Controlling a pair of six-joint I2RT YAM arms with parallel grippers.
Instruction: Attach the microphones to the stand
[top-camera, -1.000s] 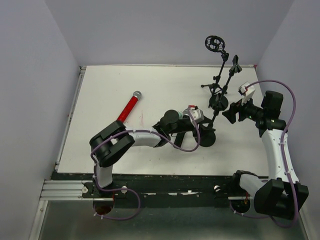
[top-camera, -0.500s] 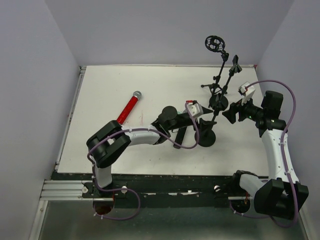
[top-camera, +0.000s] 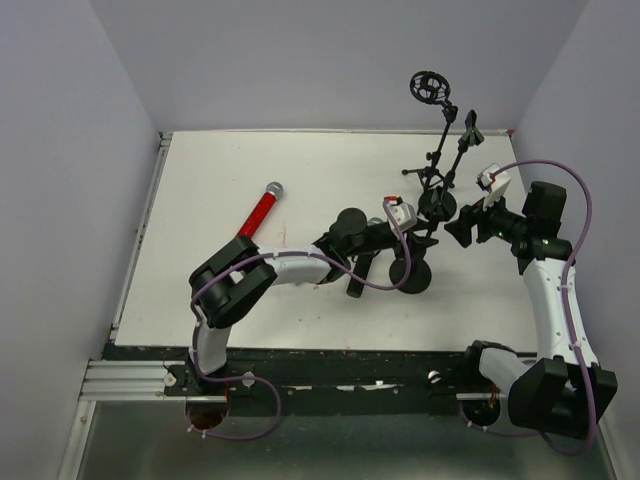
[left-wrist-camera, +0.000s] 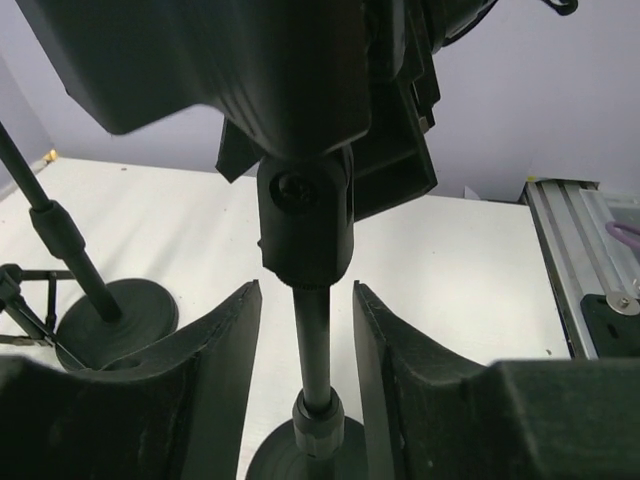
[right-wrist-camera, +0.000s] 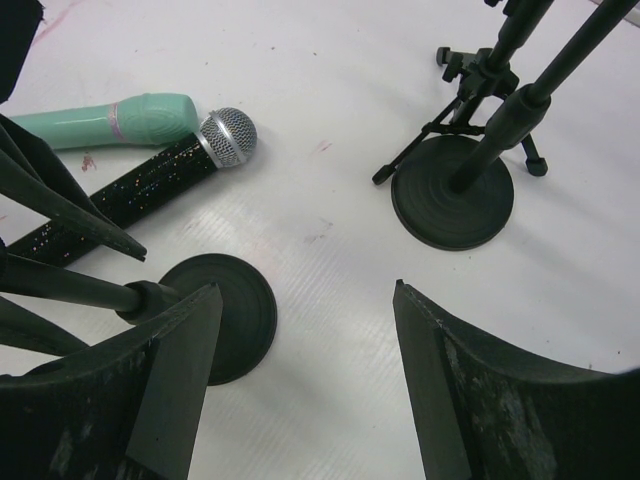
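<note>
Findings as I read them from the remote station, left to right.

Red microphone (top-camera: 258, 214): I count one. It lies flat on the left part of the table (top-camera: 200, 180), well apart from everything else. Its long axis runs diagonally, with the handle toward the near left and the silver mesh head toward the far right.

Mint-green microphone (right-wrist-camera: 110, 120): one, flat on the table beside the left arm. In the right wrist view its long axis lies almost level across the picture, thicker head end to the right.

Black microphone (right-wrist-camera: 150, 185): one, with a speckled body, flat just beside the green one. Its axis slants, mesh head up and to the right, close against the green head. I cannot tell whether they touch.

Total: three microphones, all lying on the table.

Left gripper (left-wrist-camera: 305, 300): the fingers are spread on either side of the pole (left-wrist-camera: 313, 350) of the near stand (top-camera: 412, 272). A gap shows on each side, so it pinches nothing.

Stands: I count three, all upright. The near stand has a round base, and the middle stand (top-camera: 437, 205) behind it has one too. The tripod stand (right-wrist-camera: 476, 72) is farthest back and carries a ring mount (top-camera: 431, 87) at its top.

Right gripper (right-wrist-camera: 307, 290): the fingers are wide apart with only bare table between them. It is held to the right of the stands.
</note>
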